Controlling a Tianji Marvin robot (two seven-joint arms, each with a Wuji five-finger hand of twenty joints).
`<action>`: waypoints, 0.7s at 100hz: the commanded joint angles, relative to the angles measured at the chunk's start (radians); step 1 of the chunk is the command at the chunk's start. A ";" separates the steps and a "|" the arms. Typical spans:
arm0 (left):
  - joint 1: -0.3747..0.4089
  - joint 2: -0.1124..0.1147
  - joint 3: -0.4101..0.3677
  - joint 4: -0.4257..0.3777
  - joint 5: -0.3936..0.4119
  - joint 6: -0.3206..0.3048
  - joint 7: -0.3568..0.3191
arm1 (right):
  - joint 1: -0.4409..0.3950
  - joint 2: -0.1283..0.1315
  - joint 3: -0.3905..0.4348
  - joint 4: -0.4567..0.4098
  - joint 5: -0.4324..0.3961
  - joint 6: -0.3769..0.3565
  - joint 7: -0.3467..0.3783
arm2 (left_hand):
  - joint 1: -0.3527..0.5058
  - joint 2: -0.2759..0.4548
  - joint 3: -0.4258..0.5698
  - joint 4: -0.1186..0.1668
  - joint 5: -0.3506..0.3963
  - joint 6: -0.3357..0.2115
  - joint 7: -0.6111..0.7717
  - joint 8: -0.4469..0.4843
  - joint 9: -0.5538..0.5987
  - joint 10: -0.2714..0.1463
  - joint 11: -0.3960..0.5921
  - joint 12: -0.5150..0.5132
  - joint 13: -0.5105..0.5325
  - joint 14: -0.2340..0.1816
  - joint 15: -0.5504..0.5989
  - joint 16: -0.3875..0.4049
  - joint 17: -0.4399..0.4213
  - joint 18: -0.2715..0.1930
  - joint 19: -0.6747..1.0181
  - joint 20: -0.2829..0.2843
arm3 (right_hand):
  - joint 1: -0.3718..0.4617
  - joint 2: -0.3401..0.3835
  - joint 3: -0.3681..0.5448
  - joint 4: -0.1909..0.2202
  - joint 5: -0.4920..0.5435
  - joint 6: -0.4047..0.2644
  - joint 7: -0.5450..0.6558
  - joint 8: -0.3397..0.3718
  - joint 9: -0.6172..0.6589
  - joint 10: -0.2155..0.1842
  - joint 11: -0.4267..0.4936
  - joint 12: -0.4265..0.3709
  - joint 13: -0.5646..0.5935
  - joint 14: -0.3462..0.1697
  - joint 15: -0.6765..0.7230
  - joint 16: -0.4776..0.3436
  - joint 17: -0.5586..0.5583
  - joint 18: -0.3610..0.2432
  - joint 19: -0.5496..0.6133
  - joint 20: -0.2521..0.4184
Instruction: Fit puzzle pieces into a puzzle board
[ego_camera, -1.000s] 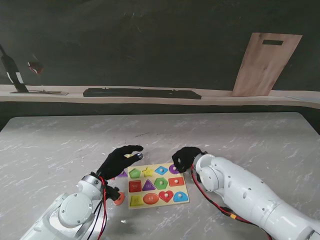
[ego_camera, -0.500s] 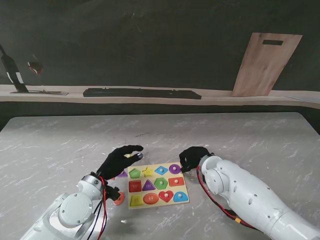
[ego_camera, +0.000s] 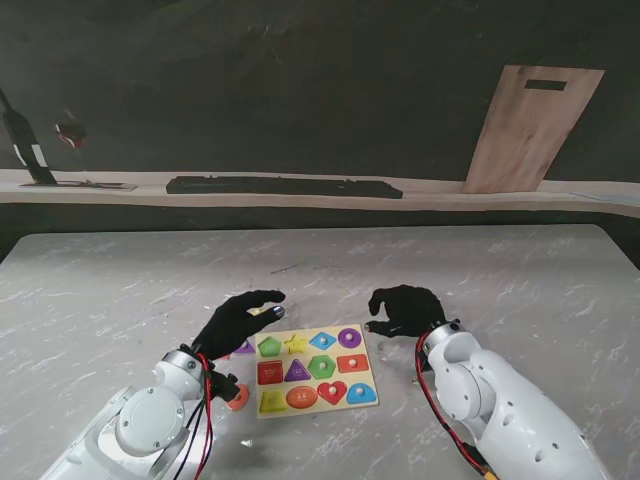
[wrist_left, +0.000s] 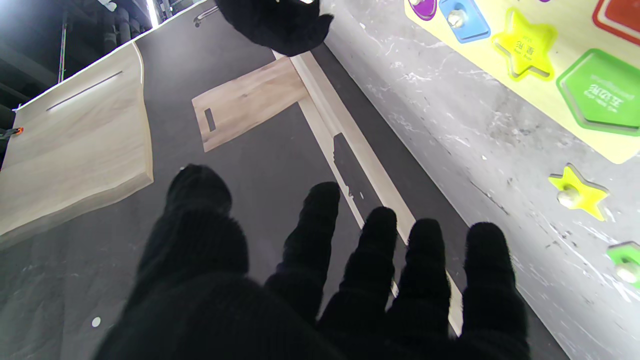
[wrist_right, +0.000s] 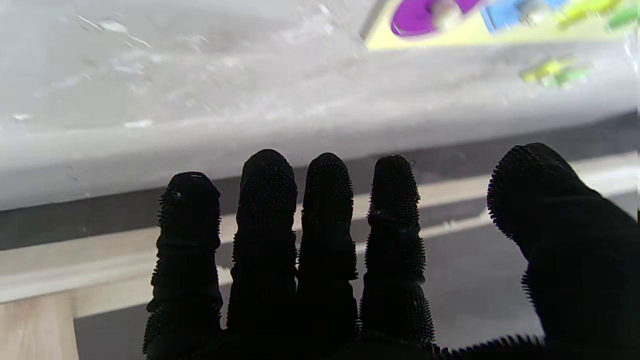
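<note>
You are seeing the board (ego_camera: 313, 371) lying near the tabletop's near edge, only some of its pieces seated. The right hand (ego_camera: 405, 310) is hovering just beside its right far corner, fingers spread, holding nothing. The left hand (ego_camera: 236, 320) is hovering at the left far corner, also open and empty

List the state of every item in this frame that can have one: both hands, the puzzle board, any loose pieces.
Left hand: open, fingers spread, holding nothing, beside the board's left edge.
Right hand: open, empty, off the board's right side.
Puzzle board: flat on the table, some slots filled, others empty.
Purple oval piece: seated in the board's far right corner.
Loose yellow star: on the table, off the board.
Orange piece: on the table, left of the board.
</note>
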 joint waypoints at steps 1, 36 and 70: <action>0.012 0.000 -0.005 -0.011 0.005 -0.007 0.005 | -0.032 -0.017 0.009 -0.033 0.015 -0.029 -0.023 | 0.007 0.031 -0.031 -0.012 0.019 -0.028 -0.012 -0.005 -0.001 -0.018 -0.005 -0.010 0.019 -0.017 -0.016 0.006 -0.011 0.004 0.008 0.012 | -0.035 0.015 -0.024 0.032 -0.048 -0.019 -0.031 -0.015 -0.025 0.012 -0.006 -0.005 -0.020 0.014 -0.023 -0.014 -0.018 0.017 -0.013 -0.019; 0.045 -0.003 -0.030 -0.033 0.039 -0.023 0.042 | -0.162 -0.047 0.113 -0.158 0.197 -0.297 -0.071 | 0.005 0.029 -0.031 -0.012 0.020 -0.028 -0.012 -0.005 0.002 -0.014 -0.005 -0.010 0.022 -0.015 -0.015 0.006 -0.011 0.006 0.007 0.012 | -0.054 -0.010 -0.046 0.030 -0.170 -0.003 -0.148 -0.082 -0.135 0.005 -0.252 -0.175 -0.101 0.019 -0.485 -0.259 -0.115 -0.024 -0.280 -0.167; 0.061 -0.004 -0.041 -0.046 0.056 -0.034 0.062 | -0.246 -0.059 0.173 -0.206 0.445 -0.558 0.012 | 0.004 0.029 -0.031 -0.012 0.020 -0.028 -0.013 -0.005 0.003 -0.014 -0.006 -0.010 0.020 -0.016 -0.016 0.006 -0.010 0.007 0.007 0.011 | -0.070 0.029 -0.162 0.020 -0.220 0.038 -0.208 -0.122 -0.226 -0.002 -0.369 -0.260 -0.172 0.009 -0.751 -0.404 -0.174 -0.066 -0.491 -0.322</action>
